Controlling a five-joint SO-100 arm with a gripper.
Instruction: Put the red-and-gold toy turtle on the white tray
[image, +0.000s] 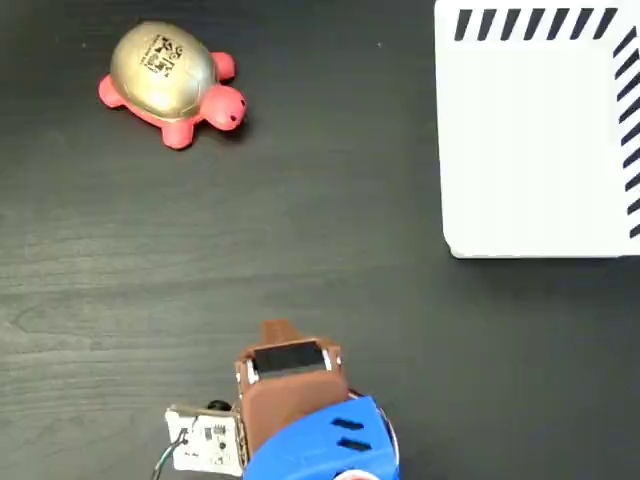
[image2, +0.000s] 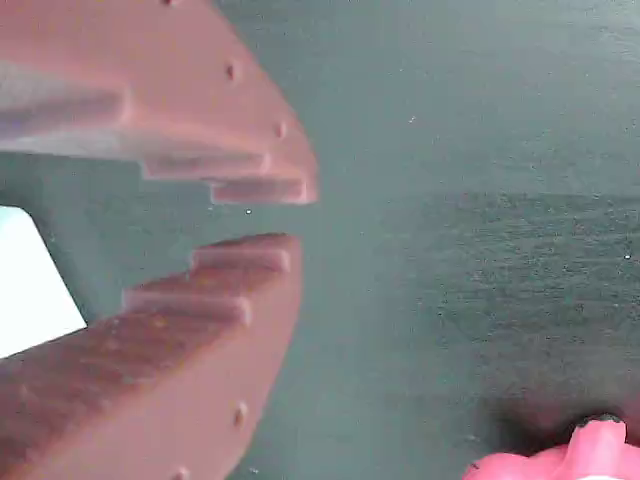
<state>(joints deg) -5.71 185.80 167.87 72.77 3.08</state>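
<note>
Resting on its feet at the upper left of the fixed view, the red-and-gold toy turtle (image: 172, 83) sits free on the dark table (image: 300, 220), well apart from the white tray (image: 530, 150) at upper right; the gripper (image2: 270, 215), empty and nearly closed, hangs near the bottom edge, so the reach has not begun.

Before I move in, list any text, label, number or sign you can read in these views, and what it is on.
Nothing is legible in either view.
Black printed mark on the gold shell of the red-and-gold toy turtle: looks like a square code with tiny lines beside it, too small and blurred to read.
White tray: only black diagonal stripes along its edges, no words.
Small white circuit board beside the arm: dark specks, unreadable.
Hand: no markings.
</note>
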